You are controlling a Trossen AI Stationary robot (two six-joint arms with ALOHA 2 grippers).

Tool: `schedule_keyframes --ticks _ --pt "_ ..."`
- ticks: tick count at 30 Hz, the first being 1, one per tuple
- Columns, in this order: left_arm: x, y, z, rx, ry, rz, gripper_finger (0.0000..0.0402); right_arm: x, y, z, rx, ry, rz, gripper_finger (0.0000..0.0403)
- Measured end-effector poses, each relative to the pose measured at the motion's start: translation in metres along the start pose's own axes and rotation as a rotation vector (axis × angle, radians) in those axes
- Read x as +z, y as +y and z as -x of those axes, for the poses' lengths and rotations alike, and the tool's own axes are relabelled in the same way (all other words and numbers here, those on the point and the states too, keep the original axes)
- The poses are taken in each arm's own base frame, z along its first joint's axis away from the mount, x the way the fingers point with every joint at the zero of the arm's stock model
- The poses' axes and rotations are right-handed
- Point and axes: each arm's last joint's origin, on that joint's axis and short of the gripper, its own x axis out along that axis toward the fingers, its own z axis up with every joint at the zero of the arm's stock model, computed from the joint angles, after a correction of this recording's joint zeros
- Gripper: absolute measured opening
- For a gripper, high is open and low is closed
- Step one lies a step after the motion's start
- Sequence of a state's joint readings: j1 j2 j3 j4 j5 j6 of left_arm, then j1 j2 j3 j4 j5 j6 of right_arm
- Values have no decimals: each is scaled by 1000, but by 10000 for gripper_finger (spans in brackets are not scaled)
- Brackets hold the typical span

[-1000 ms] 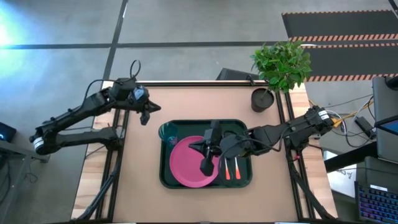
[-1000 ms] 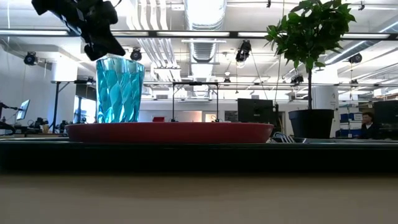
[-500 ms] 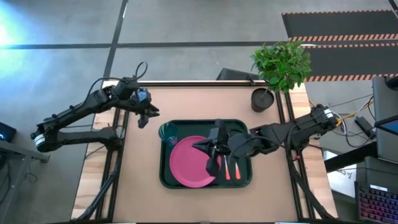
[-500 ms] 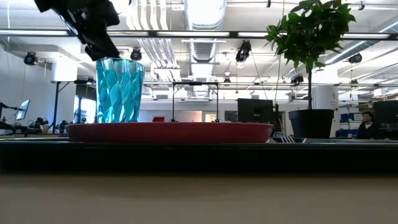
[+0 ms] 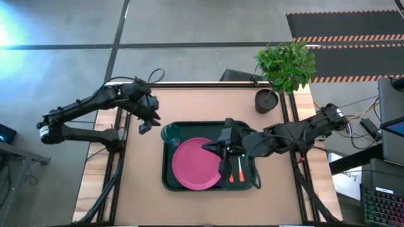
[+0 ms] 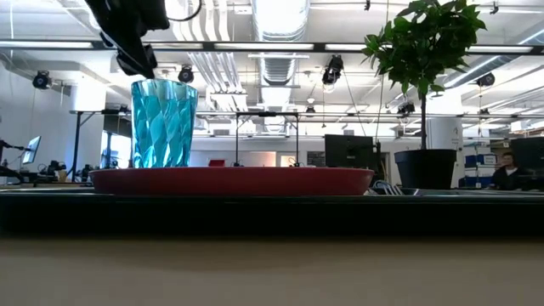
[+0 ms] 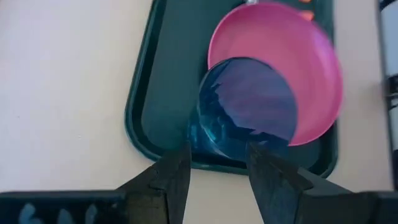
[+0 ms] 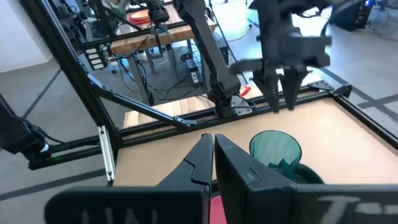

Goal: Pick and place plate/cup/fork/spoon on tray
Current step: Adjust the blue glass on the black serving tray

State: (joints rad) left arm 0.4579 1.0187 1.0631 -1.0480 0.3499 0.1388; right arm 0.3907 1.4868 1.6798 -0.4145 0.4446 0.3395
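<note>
Left gripper [image 7: 214, 177] hovers open just above the teal cup [image 7: 245, 106], which stands in the tray [image 7: 146, 102] corner, seemingly touching the plate [image 7: 305, 62]. Right gripper [image 8: 213, 152], closed, empty, hangs over the plate.

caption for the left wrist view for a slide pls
Left tool open above the teal cup, which stands in a corner of the green tray beside the pink plate.

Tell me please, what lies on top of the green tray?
On the tray stand the pink plate and the teal cup; two orange-red handles lie beside the plate. The right tool hides their metal ends.
</note>
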Motion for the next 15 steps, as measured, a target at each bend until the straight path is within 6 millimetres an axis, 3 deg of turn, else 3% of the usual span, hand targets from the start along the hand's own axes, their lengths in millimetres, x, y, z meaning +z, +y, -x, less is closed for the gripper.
schedule_keyframes --ticks 6,15 --pt "7 -2 -28 39 126 -98 137 1 3 4 14 -1 4 9" --pt "19 3 -55 44 220 -89 137 0 7 9 32 -2 16 9"
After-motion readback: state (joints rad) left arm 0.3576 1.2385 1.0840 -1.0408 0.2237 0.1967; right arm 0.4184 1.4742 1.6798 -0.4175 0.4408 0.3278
